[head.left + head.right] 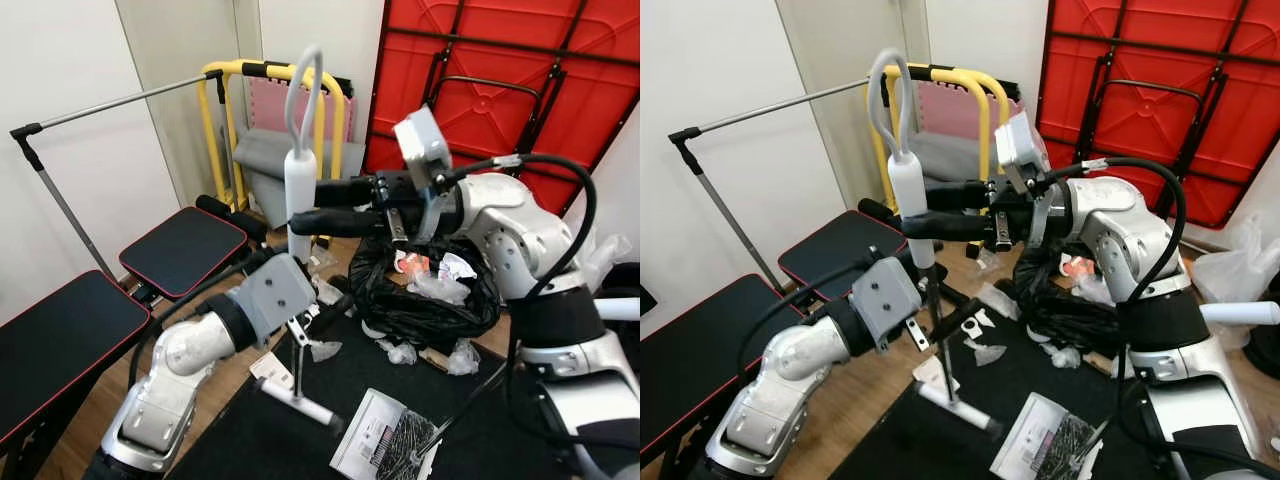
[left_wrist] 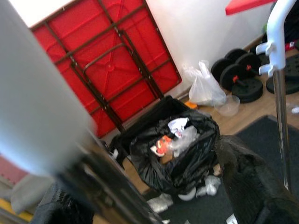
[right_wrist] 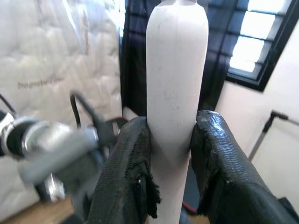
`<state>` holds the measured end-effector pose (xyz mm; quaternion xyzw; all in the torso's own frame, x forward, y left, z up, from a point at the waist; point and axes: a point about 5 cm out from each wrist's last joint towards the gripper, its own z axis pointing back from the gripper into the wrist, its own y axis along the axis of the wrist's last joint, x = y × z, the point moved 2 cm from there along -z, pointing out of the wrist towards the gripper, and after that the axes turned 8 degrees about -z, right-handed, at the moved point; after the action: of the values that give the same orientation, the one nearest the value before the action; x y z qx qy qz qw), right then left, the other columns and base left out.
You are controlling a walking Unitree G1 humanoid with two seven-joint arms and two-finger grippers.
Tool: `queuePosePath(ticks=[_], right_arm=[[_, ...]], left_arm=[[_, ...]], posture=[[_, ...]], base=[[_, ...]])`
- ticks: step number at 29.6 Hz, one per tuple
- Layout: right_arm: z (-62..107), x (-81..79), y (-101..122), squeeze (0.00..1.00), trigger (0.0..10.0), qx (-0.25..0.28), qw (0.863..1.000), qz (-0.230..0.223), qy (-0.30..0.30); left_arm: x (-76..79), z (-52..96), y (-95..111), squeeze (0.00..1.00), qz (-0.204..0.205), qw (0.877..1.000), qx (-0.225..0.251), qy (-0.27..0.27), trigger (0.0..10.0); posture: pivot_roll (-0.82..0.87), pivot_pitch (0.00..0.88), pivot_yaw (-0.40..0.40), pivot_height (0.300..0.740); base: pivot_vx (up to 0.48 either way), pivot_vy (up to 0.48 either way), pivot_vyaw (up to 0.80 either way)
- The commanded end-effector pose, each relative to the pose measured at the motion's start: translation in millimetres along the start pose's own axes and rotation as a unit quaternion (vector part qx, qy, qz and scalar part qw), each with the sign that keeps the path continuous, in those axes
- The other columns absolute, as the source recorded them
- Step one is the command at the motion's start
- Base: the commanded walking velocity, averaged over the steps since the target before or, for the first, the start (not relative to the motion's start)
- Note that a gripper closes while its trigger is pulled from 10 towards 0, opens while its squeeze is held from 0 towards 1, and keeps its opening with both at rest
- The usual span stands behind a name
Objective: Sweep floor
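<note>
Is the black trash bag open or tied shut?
Open. The black trash bag gapes wide at its mouth, with white and red litter showing inside, and crumpled scraps lying on the floor beside it.

White-handled broom [image 1: 300, 190] — grey loop on top — stands upright, its head on the black mat [image 1: 290, 430].

My head views are bright and evenly lit, sharp throughout, with soft shadows only. Straight lines bow slightly toward the frame edges. My left wrist view carries a heavily blurred pale shape at left. In my right wrist view, a window [image 3: 261, 42] at upper right glares; the left side smears.
</note>
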<state>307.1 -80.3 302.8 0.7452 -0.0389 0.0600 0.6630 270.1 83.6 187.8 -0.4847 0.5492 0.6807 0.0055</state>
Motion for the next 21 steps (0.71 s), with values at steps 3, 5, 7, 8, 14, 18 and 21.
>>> queuePosePath(ticks=[3, 5, 7, 8, 14, 18, 21], right_arm=[[-2.6, -3.8, 22.8, 0.00, 10.0, 0.030, 0.999, 0.038, 0.015], [-2.4, -3.6, 23.3, 0.00, 10.0, 0.031, 0.999, 0.039, 0.016], [-1.6, -3.0, 24.1, 0.00, 10.0, 0.032, 0.999, 0.041, 0.015], [-1.6, -3.0, 24.1, 0.00, 10.0, 0.032, 0.999, 0.041, 0.015], [4.9, 0.1, 27.4, 0.00, 10.0, 0.032, 0.998, 0.048, 0.003], [7.3, 4.4, 28.3, 0.00, 10.0, 0.034, 0.998, 0.052, -0.018], [7.6, 6.7, 28.6, 0.00, 10.0, 0.036, 0.997, 0.054, -0.030]], left_arm=[[0.3, -4.7, 0.2, 1.00, 0.004, 1.000, 0.005, 0.013, 10.0], [0.8, -5.6, 0.4, 0.48, 0.013, 1.000, 0.008, 0.014, 9.0], [1.0, -5.8, 0.4, 0.00, 0.027, 0.999, 0.013, 0.015, 0.0], [1.0, -5.8, 0.4, 0.00, 0.027, 0.999, 0.013, 0.015, 0.0], [0.3, -0.9, 0.3, 0.00, 0.058, 0.998, 0.023, 0.020, 0.0], [-0.5, -0.6, -0.6, 0.00, 0.058, 0.998, 0.024, 0.028, 0.0], [-1.1, -0.8, -1.1, 0.00, 0.055, 0.998, 0.024, 0.031, 0.0]], posture=[[-0.12, 0.000, -0.029, 0.740], [-0.12, 0.000, -0.029, 0.740], [-0.12, 0.000, -0.025, 0.740], [-0.12, 0.000, -0.025, 0.740], [-0.12, 0.000, -0.023, 0.740], [-0.13, 0.000, -0.024, 0.740], [-0.13, 0.000, -0.023, 0.740]], base=[[0.000, 0.000, 0.00], [0.000, 0.000, 0.00], [0.000, 0.000, 0.00], [0.000, 0.000, 0.00], [0.000, 0.000, 0.00], [0.000, 0.000, 0.00], [0.000, 0.000, 0.00]])
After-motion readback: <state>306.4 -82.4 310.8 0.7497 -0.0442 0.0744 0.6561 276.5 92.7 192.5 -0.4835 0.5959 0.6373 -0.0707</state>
